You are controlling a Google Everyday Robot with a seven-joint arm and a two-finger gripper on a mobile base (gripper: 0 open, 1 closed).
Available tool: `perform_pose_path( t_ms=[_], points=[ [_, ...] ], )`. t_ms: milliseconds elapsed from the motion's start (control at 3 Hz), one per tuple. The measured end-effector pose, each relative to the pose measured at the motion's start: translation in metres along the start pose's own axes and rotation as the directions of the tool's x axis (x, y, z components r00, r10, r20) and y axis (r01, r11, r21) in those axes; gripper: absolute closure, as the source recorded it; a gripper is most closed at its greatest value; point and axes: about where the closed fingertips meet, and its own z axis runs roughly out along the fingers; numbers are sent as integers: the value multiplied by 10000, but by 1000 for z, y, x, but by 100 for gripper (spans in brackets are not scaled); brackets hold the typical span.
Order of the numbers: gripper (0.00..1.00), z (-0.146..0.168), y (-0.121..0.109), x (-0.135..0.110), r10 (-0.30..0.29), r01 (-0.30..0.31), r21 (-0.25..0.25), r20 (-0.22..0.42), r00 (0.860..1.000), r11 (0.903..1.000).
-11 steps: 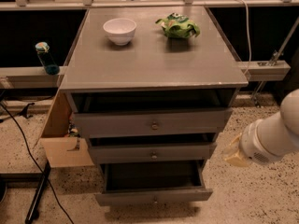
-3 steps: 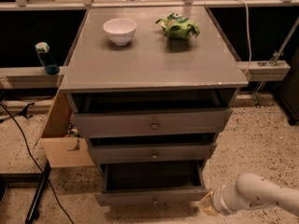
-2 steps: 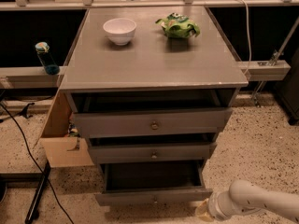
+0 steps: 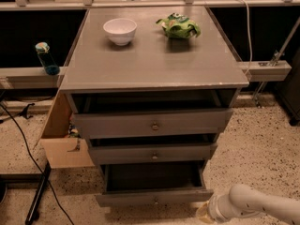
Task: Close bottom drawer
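Note:
The grey cabinet (image 4: 154, 60) has three drawers, all pulled out. The bottom drawer (image 4: 152, 197) sticks out furthest; its slim grey front carries a small round knob (image 4: 156, 201) and its dark interior (image 4: 152, 176) shows. The middle drawer (image 4: 152, 153) and the tall top drawer (image 4: 152, 122) are open a little. My white arm (image 4: 255, 204) comes in low from the bottom right. The gripper (image 4: 204, 213) is at floor level, just below and beside the right end of the bottom drawer's front.
A white bowl (image 4: 120, 30) and a green bag (image 4: 178, 26) sit on the cabinet top. An open cardboard box (image 4: 63, 139) stands against the cabinet's left side. A blue bottle (image 4: 46, 58) stands on the left ledge. Cables (image 4: 26, 146) and a black stand leg (image 4: 38, 196) lie on the left floor.
The arm has dropped from beside the middle drawer to floor level and moved left toward the bottom drawer's right front corner. The drawers have not visibly moved.

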Motion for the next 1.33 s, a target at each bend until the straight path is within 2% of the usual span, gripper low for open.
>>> perform_pose_path(
  t_ms=[667, 1333],
  points=[
    [100, 58, -26, 15, -351, 348, 55, 466, 9983, 9994],
    [100, 109, -34, 0, -885, 911, -341, 704, 9936, 9953]
  ],
)
